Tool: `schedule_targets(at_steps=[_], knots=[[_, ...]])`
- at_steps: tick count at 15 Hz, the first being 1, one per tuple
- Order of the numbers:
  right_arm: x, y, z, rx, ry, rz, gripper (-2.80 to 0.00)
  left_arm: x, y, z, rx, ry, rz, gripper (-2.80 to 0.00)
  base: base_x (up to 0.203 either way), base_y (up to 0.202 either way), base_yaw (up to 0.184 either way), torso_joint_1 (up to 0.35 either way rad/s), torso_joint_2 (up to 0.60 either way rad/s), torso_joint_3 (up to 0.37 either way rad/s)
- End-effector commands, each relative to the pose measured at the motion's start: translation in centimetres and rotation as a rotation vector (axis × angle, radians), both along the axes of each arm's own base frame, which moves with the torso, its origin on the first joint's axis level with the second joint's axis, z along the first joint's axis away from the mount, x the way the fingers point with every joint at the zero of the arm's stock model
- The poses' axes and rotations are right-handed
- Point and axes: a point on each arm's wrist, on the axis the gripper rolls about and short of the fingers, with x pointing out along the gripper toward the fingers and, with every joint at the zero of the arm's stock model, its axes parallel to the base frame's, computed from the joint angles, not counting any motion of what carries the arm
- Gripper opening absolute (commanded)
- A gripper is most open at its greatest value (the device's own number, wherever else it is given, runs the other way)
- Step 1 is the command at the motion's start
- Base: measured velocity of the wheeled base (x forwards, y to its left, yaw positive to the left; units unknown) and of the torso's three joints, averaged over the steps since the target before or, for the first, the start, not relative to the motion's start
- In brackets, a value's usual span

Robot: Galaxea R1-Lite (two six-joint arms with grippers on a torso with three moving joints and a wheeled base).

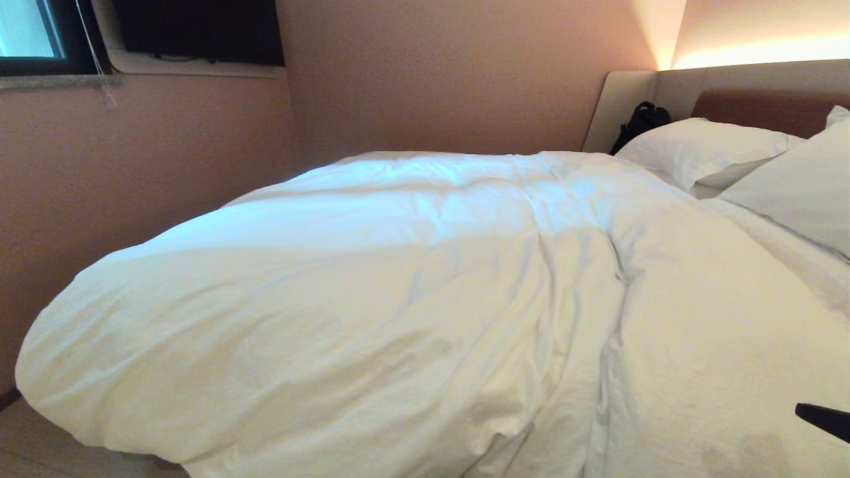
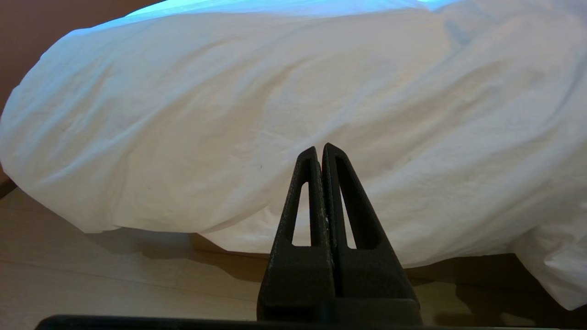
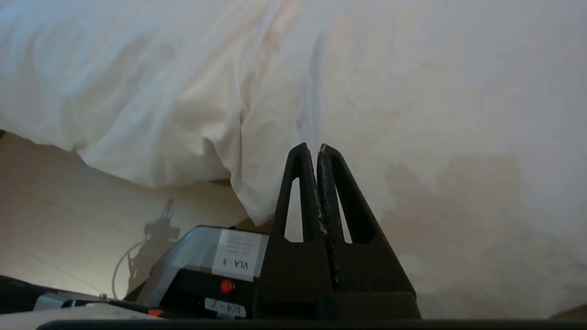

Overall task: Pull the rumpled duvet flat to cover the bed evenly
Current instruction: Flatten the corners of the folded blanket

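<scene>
The puffy white duvet [image 1: 412, 299] lies rumpled over the bed, bulging past the near left corner and creased down its middle. The bed's padded headboard [image 1: 764, 93] stands at the back right. My right gripper [image 3: 312, 147] is shut with nothing in it, close before the duvet's [image 3: 412, 114] hanging side; its black tip [image 1: 823, 419] shows at the head view's lower right edge. My left gripper [image 2: 320, 147] is shut and empty, well above the floor, facing the duvet's [image 2: 275, 114] overhanging edge without touching it.
Two white pillows [image 1: 704, 149] [image 1: 803, 192] lie at the headboard, a black bag [image 1: 641, 123] beside them. A pink wall [image 1: 133, 166] runs close along the bed's far side. Light wooden floor [image 2: 91, 275] lies below the overhang. My own base [image 3: 206, 270] is underneath the right arm.
</scene>
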Motion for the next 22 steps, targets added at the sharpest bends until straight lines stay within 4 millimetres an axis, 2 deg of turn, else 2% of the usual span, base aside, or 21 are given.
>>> schedule_targets(at_steps=[1, 4, 8, 16, 18, 22], knots=[[0.6, 0.0, 1.1, 0.000, -0.021, -0.008, -2.80, 0.0, 0.0, 0.0, 0.000, 0.000, 0.000, -2.80, 0.000, 0.000, 0.000, 0.000, 0.00, 0.000], [1.4, -0.2, 3.0, -0.022, -0.063, -0.063, -2.80, 0.0, 0.0, 0.0, 0.000, 0.000, 0.000, -2.80, 0.000, 0.000, 0.000, 0.000, 0.00, 0.000], [2.4, -0.5, 4.2, -0.083, -0.085, -0.178, -2.80, 0.0, 0.0, 0.0, 0.000, 0.000, 0.000, -2.80, 0.000, 0.000, 0.000, 0.000, 0.00, 0.000], [3.4, -0.8, 5.1, -0.139, -0.119, -0.299, -2.80, 0.0, 0.0, 0.0, 0.000, 0.000, 0.000, -2.80, 0.000, 0.000, 0.000, 0.000, 0.00, 0.000], [4.2, -0.9, 5.2, -0.157, -0.145, -0.352, -2.80, 0.0, 0.0, 0.0, 0.000, 0.000, 0.000, -2.80, 0.000, 0.000, 0.000, 0.000, 0.00, 0.000], [5.1, -0.9, 5.2, -0.154, -0.167, -0.357, -2.80, 0.0, 0.0, 0.0, 0.000, 0.000, 0.000, -2.80, 0.000, 0.000, 0.000, 0.000, 0.00, 0.000]])
